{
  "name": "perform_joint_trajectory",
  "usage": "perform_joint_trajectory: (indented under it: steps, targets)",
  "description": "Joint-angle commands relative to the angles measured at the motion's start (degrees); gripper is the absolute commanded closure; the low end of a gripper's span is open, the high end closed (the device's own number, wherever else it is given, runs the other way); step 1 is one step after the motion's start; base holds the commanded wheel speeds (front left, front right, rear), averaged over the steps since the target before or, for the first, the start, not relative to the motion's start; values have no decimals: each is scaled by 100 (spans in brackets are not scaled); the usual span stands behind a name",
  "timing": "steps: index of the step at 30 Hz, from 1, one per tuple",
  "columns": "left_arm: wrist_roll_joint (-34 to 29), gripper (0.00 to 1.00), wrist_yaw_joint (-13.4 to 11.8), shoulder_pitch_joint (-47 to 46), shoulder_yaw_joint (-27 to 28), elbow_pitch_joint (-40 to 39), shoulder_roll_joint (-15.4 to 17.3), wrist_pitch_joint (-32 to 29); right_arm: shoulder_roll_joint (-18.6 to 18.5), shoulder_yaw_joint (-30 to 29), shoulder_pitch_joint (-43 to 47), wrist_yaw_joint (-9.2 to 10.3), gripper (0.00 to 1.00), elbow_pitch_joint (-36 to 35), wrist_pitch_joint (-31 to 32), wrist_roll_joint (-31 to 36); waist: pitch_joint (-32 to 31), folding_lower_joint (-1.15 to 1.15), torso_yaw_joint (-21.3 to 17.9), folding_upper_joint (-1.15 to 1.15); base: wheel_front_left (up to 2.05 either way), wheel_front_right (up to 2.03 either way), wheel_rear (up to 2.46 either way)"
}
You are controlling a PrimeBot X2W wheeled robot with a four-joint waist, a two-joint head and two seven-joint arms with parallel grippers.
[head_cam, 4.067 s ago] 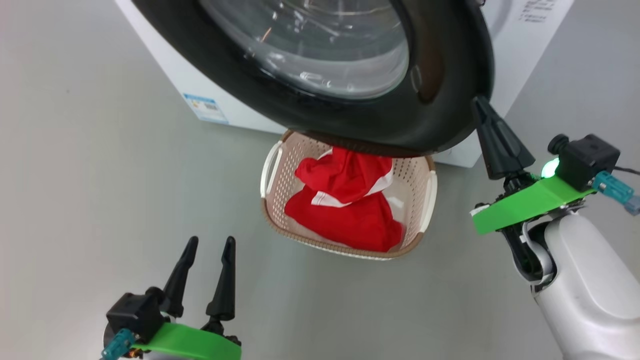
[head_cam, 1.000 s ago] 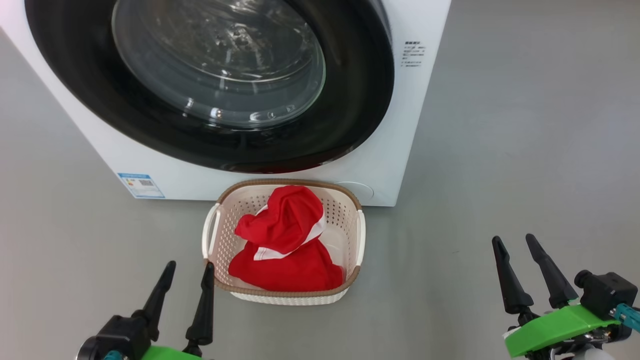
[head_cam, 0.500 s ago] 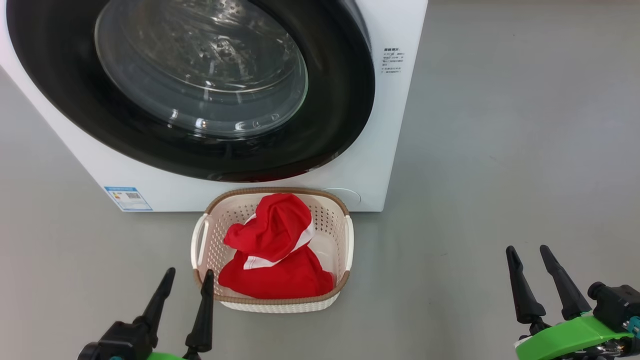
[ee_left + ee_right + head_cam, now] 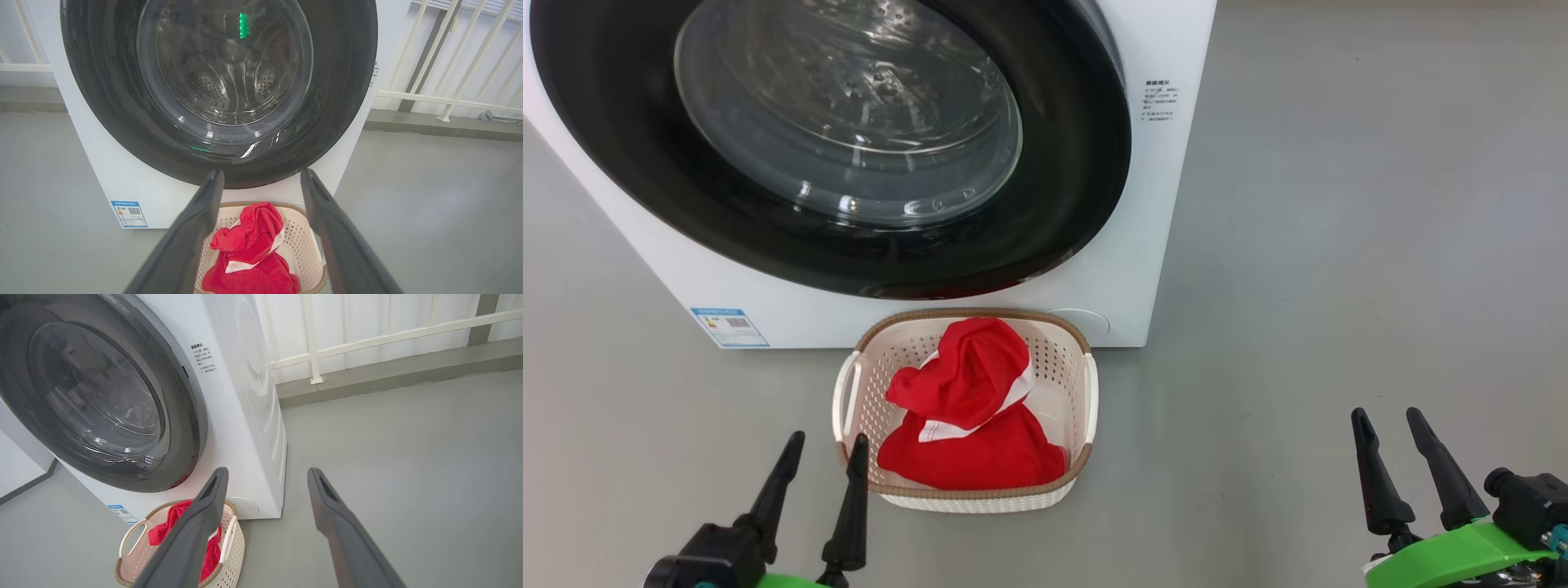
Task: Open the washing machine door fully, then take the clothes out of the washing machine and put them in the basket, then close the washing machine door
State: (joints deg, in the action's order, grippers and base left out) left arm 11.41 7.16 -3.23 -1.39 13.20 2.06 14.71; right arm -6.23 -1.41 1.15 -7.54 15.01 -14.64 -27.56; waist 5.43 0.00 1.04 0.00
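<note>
Washing machine door (image 4: 833, 147) sits closed, its black rim flat against the white front of the washing machine (image 4: 1160, 204). It no longer hangs open over the basket (image 4: 1058, 359), and the right tool (image 4: 1385, 415) no longer touches its edge. Through the glass, the left wrist view shows a bare steel drum. The basket stands directly in front of the machine on the grey floor (image 4: 1339, 245), and the clothes (image 4: 972, 416) lie inside it as a red heap with white trim. Nearer to the robot, the left tool (image 4: 827, 441) hovers just beside the basket's near left corner, fingers spread and holding nothing. The right tool is well apart on the right, also spread and empty. I judge that all three steps are done; whether the latch has caught, I cannot tell.
</note>
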Motion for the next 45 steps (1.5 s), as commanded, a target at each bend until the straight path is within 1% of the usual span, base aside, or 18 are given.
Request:
perform_joint_trajectory:
  steps: [1,17,18,20,24,27,31,35,45]
  targets:
    - [10,0,32,-10,186,-163,82,29,-65,84,-18,5,0,-148,-36,73,-4,0,-2,0,0,0,0]
    - [-92,0,33,42,200,-290,82,29,-67,90,20,5,0,-160,-36,71,-75,0,11,0,0,0,0]
    - [-33,100,-1,93,-1,-119,-2,0,7,0,3,0,100,11,0,-3,-75,0,10,0,0,0,0]
    - [-31,100,-3,100,-15,-50,-14,-6,22,12,3,0,100,76,2,-12,-76,0,10,0,0,0,0]
    - [-23,100,-5,187,-58,234,-69,-9,166,54,12,0,100,375,5,-16,-76,0,9,0,0,0,0]
    - [158,100,-5,200,-55,240,-64,-44,178,45,4,0,100,378,47,-156,-82,1,7,0,0,0,0]
    - [433,100,-4,193,-44,230,-46,-99,180,31,-11,0,100,358,112,-366,-114,13,3,0,0,0,0]
    - [706,100,-3,174,-34,233,-29,-154,183,17,-38,0,100,350,176,-576,-119,2,0,0,0,0,0]
    - [1384,100,0,122,-2,239,10,-294,189,-22,-107,1,100,318,339,-1096,-151,0,-9,0,0,0,0]
